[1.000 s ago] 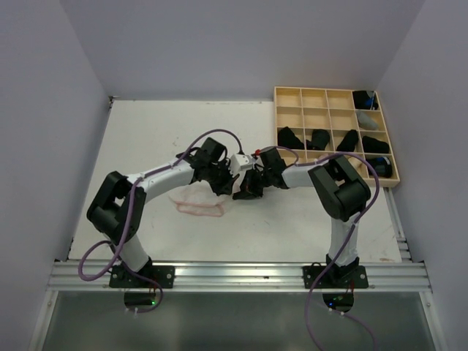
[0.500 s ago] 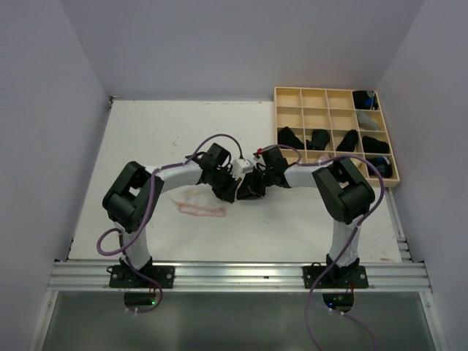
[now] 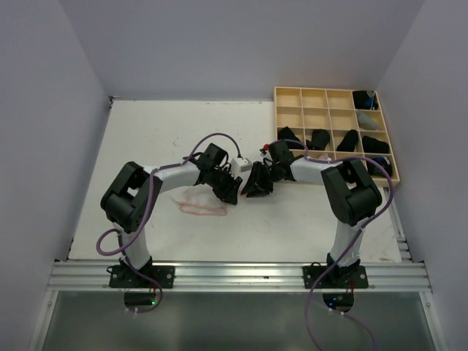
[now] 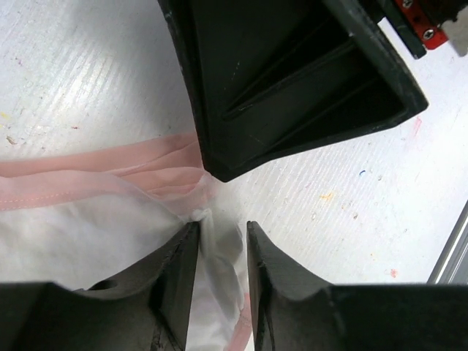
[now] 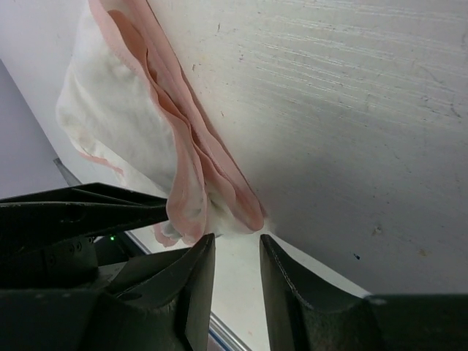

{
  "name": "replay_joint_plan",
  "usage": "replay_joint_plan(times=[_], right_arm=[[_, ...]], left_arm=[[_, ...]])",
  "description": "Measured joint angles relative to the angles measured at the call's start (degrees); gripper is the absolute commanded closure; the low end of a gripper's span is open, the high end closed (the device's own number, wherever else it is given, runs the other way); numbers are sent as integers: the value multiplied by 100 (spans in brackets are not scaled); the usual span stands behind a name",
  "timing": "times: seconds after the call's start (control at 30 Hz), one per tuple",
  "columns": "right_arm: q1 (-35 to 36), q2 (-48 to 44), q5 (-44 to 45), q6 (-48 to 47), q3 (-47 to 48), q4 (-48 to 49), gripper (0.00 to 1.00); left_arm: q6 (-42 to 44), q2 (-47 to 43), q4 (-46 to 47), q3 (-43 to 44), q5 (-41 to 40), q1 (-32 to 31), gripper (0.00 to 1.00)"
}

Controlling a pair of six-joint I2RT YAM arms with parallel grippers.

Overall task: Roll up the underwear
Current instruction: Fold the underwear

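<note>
**Two hands, narrowly parted, at one pale brief**

Two arms meet near the middle of the counter (image 3: 161, 139), their tips close together and low over the surface. The left hand (image 4: 221, 235) stands with only a narrow gap between its fingers (image 4: 172, 285). White cloth shows through that gap, and we cannot tell whether the fingers touch it. The right hand (image 5: 235, 245) is also narrowly parted, with nothing between its tips, and the folded pink edge of the cloth lies just beyond them.

The brief (image 3: 199, 205), whitish with pink edging, lies on the counter under and to the left of the left hand. Its pink hem is bunched in layered folds at the end where the two hands meet.

Several black rolls (image 3: 319, 138) sit in separate compartments of the wooden tray (image 3: 314, 97) at the far right corner, well apart from the brief.
</note>
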Motion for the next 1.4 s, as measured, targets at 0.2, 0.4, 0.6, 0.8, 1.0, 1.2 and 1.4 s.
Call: replay_joint_plan(times=[0.2,0.4,0.6,0.8,1.0,1.2,1.4], right_arm=[[7,0,-48,63,48,66,64],[7,-87,-140,151,48,227,60],[24,-90,-105,144,271,223,60],[118,262,15,37,675,94,60],[221,664,37,-299,949,-382,75],[210,664,225,-728,1126,-876,100],[195,719,326,-874,1185,-1115,100]], left_arm=[[9,-20,4,-7,-7,31,60],[55,-26,0,-7,-7,28,60],[72,-28,0,-9,-2,28,59],[92,-28,0,-9,-2,28,58],[118,-33,0,-9,4,28,57],[262,-227,4,-184,-72,31,59],[369,-1113,-168,-448,-63,31,64]])
